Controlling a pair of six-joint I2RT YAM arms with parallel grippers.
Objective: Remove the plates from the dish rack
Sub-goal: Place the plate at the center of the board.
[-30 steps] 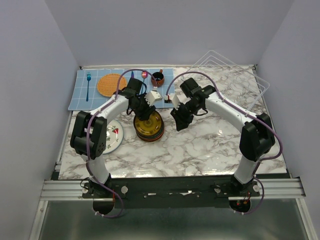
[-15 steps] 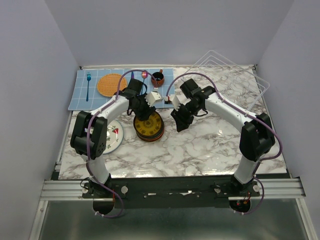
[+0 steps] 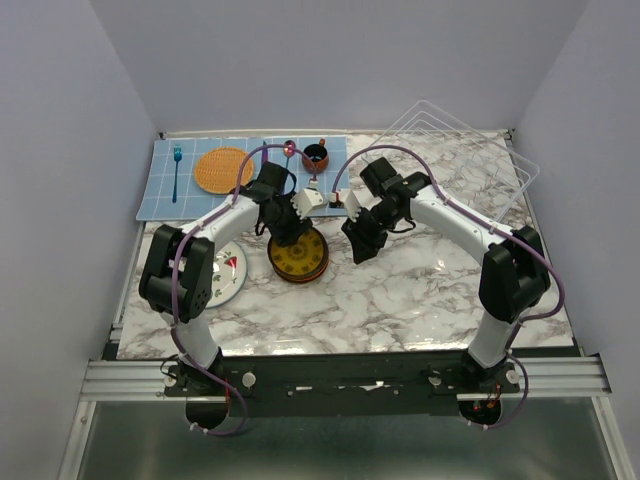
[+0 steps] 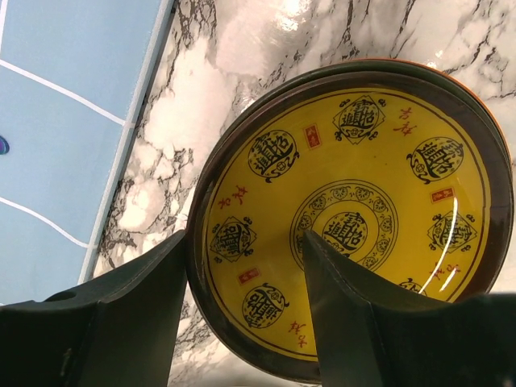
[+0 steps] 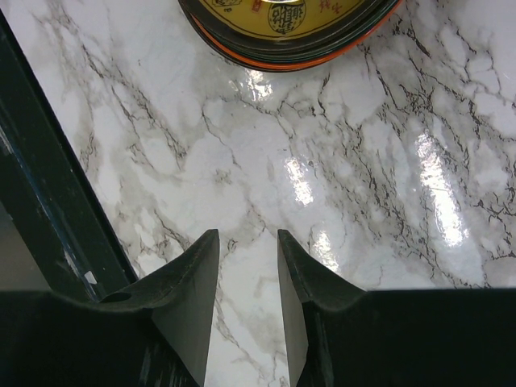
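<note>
As the left end effector point(image 4: 244, 240) hangs released astride the yellow plate point(image 4: 355, 218) (topping the stack point(image 3: 298, 274)), right end effector point(image 5: 247, 235) parted and empty beside it, a skewed lift could drag that plate off.

We read this as lab test cell, not home kitchen. Plain lilac panel walls point(image 3: 60, 120) box in marble-print tabletop point(image 3: 400, 300). Silver aluminium extrusion rail point(image 3: 340, 375), well behind left claw point(image 4: 246, 238), carries arm bases. Blue grid-lined placemat point(image 3: 170, 195) left of claw: domestic prop.
</note>
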